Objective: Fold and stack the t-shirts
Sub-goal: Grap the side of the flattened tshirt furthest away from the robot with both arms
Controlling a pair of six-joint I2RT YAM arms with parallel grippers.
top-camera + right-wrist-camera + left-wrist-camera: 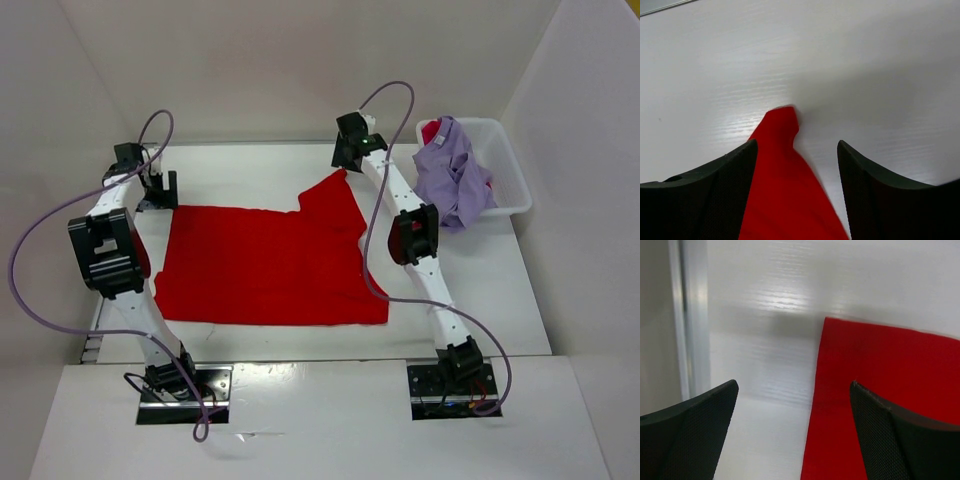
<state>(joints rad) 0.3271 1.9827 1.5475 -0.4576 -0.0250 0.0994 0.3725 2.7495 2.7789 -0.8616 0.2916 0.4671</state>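
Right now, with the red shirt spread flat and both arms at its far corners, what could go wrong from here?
The right jaws stand open over only the narrow tip of the red t-shirt; closing there may catch too little cloth and slip. The left jaws straddle its edge, half over bare table, and might miss the corner. The lavender t-shirt droops over the bin rim beside the right arm; a swing could drag it out.
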